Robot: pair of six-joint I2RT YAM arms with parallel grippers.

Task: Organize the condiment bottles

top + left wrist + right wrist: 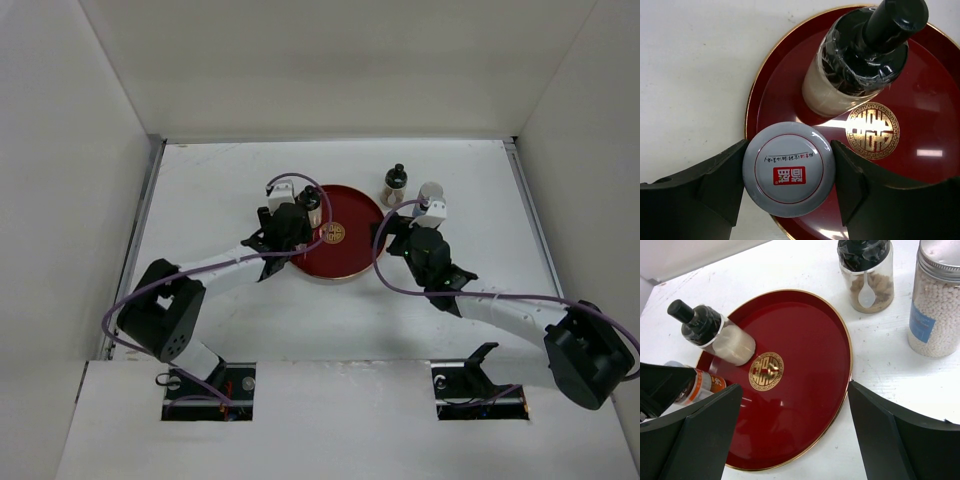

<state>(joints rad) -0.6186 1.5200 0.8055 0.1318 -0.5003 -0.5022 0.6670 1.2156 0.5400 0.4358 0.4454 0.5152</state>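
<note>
My left gripper (pixel 788 170) is shut on a stubby jar with a pale grey round lid (pixel 788 169), held over the left rim of the round red tray (pixel 930 100). I cannot tell whether the jar rests on the tray. A clear bottle with a black cap (pixel 855 65) stands on the tray just beyond it. In the right wrist view, the held jar (pixel 697 385) shows an orange label. My right gripper (pixel 795 386) is open and empty above the tray's right rim (pixel 842 340). A brownish black-capped bottle (pixel 867 275) and a silver-lidded jar of white beads (pixel 937 300) stand off the tray.
In the top view the tray (pixel 350 250) sits mid-table, with the brownish bottle (pixel 396 185) and bead jar (pixel 430 189) behind its right side. White walls enclose the table at the left, right and back. My right gripper (pixel 393 228) hovers close to those two.
</note>
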